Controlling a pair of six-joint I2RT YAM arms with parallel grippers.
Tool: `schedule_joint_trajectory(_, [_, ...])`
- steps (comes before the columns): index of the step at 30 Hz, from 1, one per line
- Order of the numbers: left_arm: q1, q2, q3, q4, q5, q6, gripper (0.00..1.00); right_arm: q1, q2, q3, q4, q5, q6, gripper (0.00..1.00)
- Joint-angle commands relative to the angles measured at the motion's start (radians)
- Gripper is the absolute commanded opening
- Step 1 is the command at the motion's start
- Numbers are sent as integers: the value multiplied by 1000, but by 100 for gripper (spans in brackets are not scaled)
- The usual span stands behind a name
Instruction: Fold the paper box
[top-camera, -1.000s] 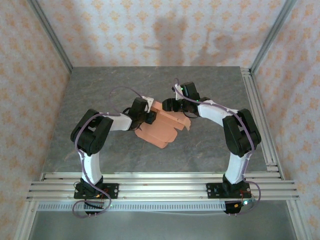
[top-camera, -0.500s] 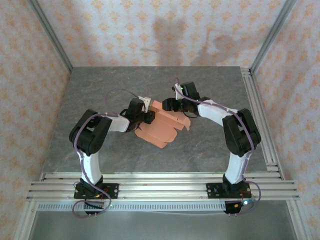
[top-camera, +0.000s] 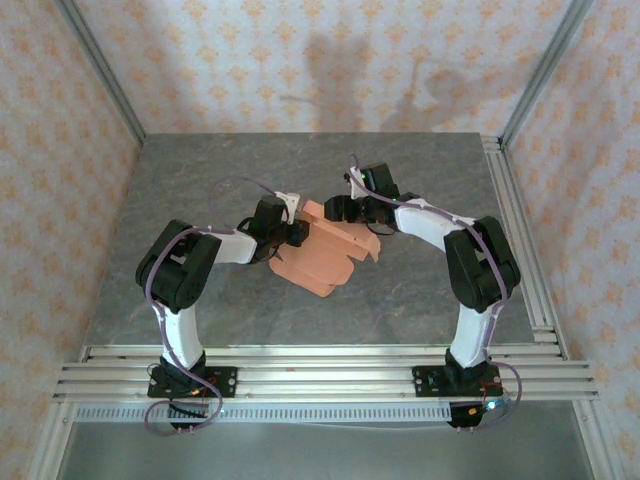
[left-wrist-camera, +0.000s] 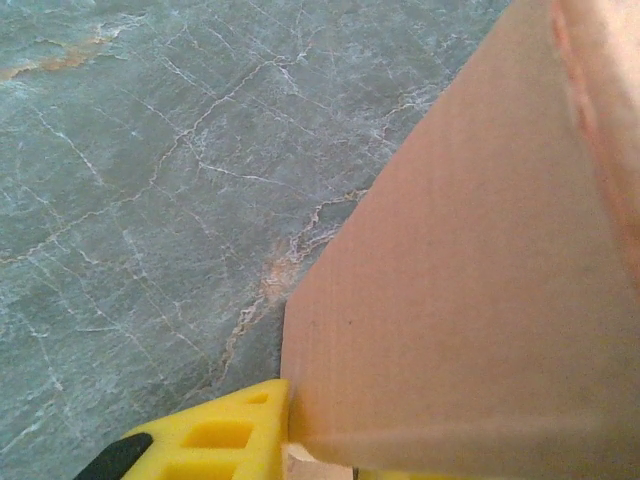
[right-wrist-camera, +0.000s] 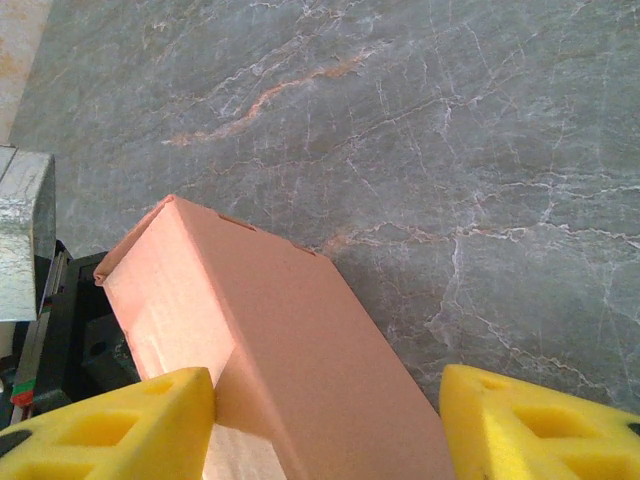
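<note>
We judge the paper box (top-camera: 325, 255) light, thin and easily creased, best gripped near folds. It sits mid-bench (top-camera: 200, 180), the left claw (top-camera: 296, 233) closing on its 9 o'clock panel and the right claw (top-camera: 342, 212) spread loose at 1 o'clock.

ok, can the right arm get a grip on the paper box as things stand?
Probably yes. The right gripper is open and straddles the paper box: one finger against the card, the other apart. Nothing lies between; the left gripper sits at its left edge.

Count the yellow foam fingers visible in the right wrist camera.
2. One yellow foam finger sits lower left, beside the salmon-orange card paper box; the other sits lower right.
</note>
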Motion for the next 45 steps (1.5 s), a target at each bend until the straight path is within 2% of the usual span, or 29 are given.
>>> schedule_joint_trajectory(1, [2, -33, -7, 119, 39, -12, 24, 5, 32, 16, -68, -5, 5, 61])
schedule_joint_trajectory(5, [2, -30, -52, 228, 50, 32, 26, 5, 28, 14, -56, -16, 23, 61])
schedule_joint_trajectory(12, [2, -40, -153, 373, 13, 33, 26, 4, 30, 18, -56, -34, 41, 60])
schedule_joint_trajectory(21, [2, -62, -174, 389, 7, 35, 26, 3, 39, 28, -52, -182, 74, 59])
schedule_joint_trajectory(28, [3, -61, -140, 346, 14, 23, 26, 3, 31, 20, -48, -246, 88, 57])
schedule_joint_trajectory(42, [-7, -64, -66, 229, 71, 18, 11, -1, 40, 31, -59, -226, 110, 58])
schedule_joint_trajectory(45, [-10, -83, -66, 172, 46, 46, 1, -8, 37, 25, -41, -218, 128, 60])
